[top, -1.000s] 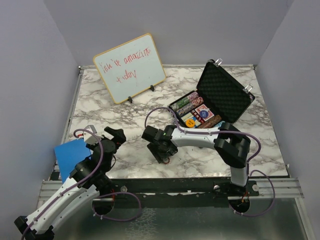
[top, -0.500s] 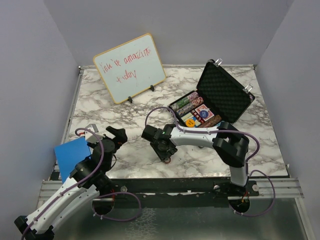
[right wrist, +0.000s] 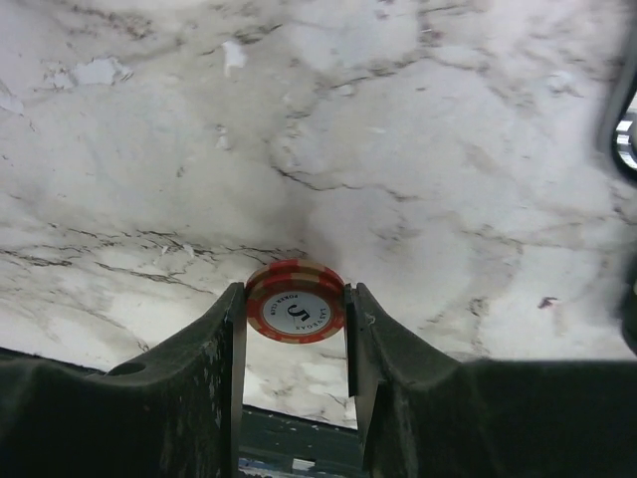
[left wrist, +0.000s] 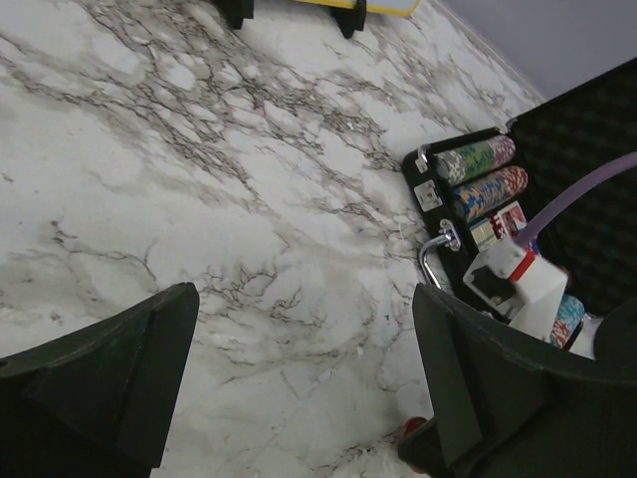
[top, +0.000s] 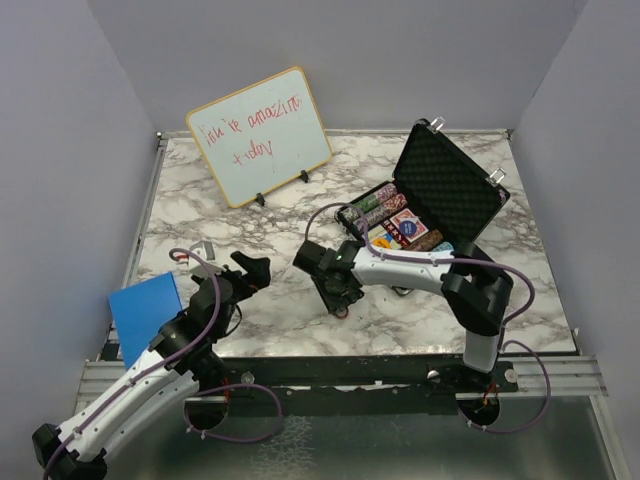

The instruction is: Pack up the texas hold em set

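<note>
Seen from above, a black briefcase [top: 455, 180] lies open at the upper right of the marble desk [top: 230, 230], with rows of poker chips [top: 372, 210] and red card decks [top: 408, 224] in its tray. Just left of it, near the centre, the right jaws pinch a red poker chip [right wrist: 296, 314] by its edges, low over the desk. At lower left the left jaws stand spread wide, marble showing between them. A whiteboard [top: 260, 135] stands at upper left.

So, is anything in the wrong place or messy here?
Just one thing: a red poker chip is outside the open case, pinched in the right gripper over the marble table. Nothing looks spilled or broken.
</note>
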Robot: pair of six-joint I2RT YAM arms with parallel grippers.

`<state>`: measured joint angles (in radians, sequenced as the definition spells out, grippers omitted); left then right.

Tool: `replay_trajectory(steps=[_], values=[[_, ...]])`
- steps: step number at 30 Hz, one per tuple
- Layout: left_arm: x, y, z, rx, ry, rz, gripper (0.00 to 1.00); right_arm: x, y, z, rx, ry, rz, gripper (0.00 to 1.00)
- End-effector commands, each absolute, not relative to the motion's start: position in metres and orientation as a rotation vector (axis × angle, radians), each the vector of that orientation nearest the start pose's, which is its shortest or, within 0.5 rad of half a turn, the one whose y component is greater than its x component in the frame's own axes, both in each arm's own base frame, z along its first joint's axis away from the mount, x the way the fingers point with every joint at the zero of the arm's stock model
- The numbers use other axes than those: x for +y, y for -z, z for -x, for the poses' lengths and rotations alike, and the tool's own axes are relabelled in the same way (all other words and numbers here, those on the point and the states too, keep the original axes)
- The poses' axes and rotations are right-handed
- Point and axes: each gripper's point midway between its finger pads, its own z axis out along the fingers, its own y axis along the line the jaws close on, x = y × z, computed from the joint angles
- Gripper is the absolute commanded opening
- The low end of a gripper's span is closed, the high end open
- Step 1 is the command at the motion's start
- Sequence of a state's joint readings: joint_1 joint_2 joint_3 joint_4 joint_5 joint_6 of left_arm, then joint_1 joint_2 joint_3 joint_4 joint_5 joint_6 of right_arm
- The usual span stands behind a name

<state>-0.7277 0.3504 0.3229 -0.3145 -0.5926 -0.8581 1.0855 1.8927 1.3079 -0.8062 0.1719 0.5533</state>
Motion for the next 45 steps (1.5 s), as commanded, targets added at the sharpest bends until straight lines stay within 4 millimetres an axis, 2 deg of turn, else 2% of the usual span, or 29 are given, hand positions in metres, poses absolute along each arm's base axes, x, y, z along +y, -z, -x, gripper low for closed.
replay_trajectory(steps=[1,6,10,11,14,15,18,23,29,33,40,45], values=[[-0.141,-0.154,-0.217,1.831,0.704,0.296,0.97,0.288,-0.058,-0.191,2.757,-0.039,0.583,0.17],[-0.177,-0.156,-0.205,1.801,0.896,0.106,0.95,0.276,-0.074,-0.207,2.743,-0.117,0.432,0.17],[-0.202,-0.156,-0.196,1.775,1.014,-0.024,0.95,0.274,-0.087,-0.216,2.73,-0.224,0.28,0.17],[-0.209,-0.159,-0.194,1.758,1.055,-0.055,0.95,0.277,-0.091,-0.218,2.726,-0.273,0.239,0.18],[-0.228,-0.151,-0.191,1.798,1.131,-0.108,0.95,0.284,-0.104,-0.221,2.712,-0.419,0.115,0.19],[-0.235,-0.155,-0.191,1.781,1.165,-0.124,0.95,0.286,-0.108,-0.222,2.701,-0.457,0.079,0.19],[-0.255,-0.147,-0.191,1.818,1.219,-0.169,0.97,0.291,-0.115,-0.223,2.684,-0.528,-0.003,0.19],[-0.278,-0.149,-0.189,1.823,1.306,-0.17,0.99,0.292,-0.121,-0.223,2.676,-0.589,-0.099,0.19],[-0.286,-0.139,-0.187,1.84,1.38,-0.044,0.98,0.304,-0.128,-0.215,2.694,-0.713,-0.116,0.19],[-0.294,-0.144,-0.191,1.825,1.404,-0.006,0.85,0.309,-0.131,-0.214,2.693,-0.758,-0.121,0.19],[-0.287,-0.146,-0.201,1.799,1.367,0.122,0.47,0.309,-0.131,-0.211,2.699,-0.774,-0.132,0.19],[-0.283,-0.141,-0.205,1.808,1.346,0.175,0.37,0.311,-0.131,-0.209,2.701,-0.796,-0.131,0.19]])
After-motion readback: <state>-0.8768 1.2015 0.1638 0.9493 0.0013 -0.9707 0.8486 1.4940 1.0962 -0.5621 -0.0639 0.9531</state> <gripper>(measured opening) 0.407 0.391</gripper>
